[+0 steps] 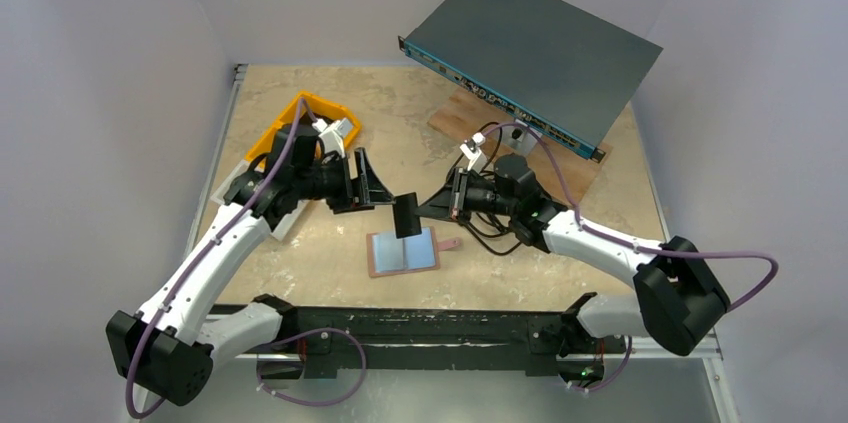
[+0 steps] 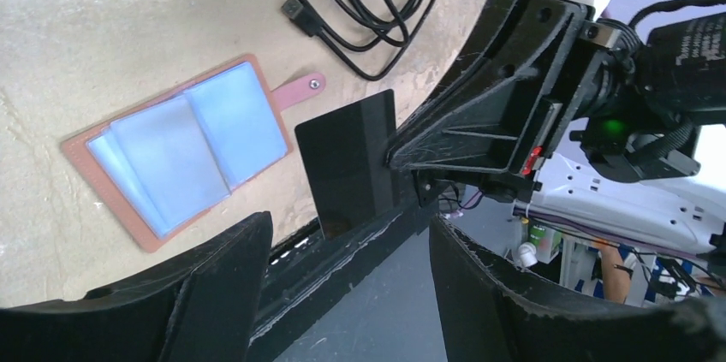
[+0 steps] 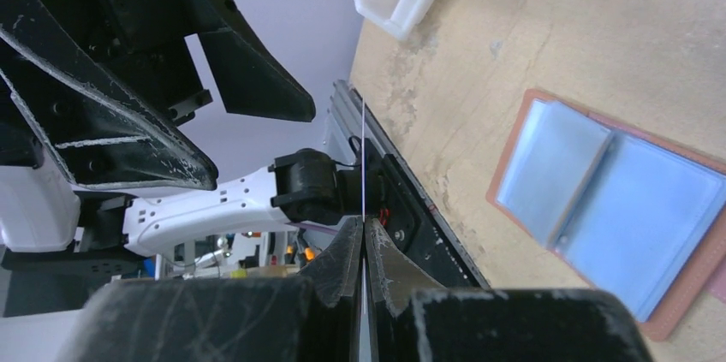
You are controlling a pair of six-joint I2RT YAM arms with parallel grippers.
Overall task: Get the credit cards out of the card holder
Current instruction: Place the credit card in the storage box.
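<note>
While the two arm bases sit on the black rail (image 1: 420,328) at the near table edge, the card holder (image 1: 403,252) lies just beyond that rail, opened flat on the mottled beige table (image 1: 300,268). Its tan-brown border frames a pale inside, where the pale blue plastic sleeves rest, one lying askew over its neighbour. The holder's snap strap (image 2: 300,90) sticks out from its right side, stud up.

Directly above the holder's far edge hangs the dark card (image 1: 407,215), upright and clear of the leather. The right gripper (image 1: 428,207) comes in from the holder's right and pinches that card by one side edge, jaws pressed tight together on it; from the right wrist view the card shows only as a thin line (image 3: 363,165) rising from the closed fingertips. The left gripper (image 1: 374,183) hovers up and to the left of the holder, its jaws spread wide with nothing in them, its fingertips (image 2: 248,238) just short of the dark card and not touching it.

Beyond the holder to the right, black cables (image 2: 368,2) loop on the table. Farther left of the holder, behind the left arm, stand a yellow bin (image 1: 300,108) and a white bin (image 3: 411,2). Farthest beyond the holder, to its right, a grey rack unit (image 1: 540,43) rests tilted on a wooden board (image 1: 458,118).
</note>
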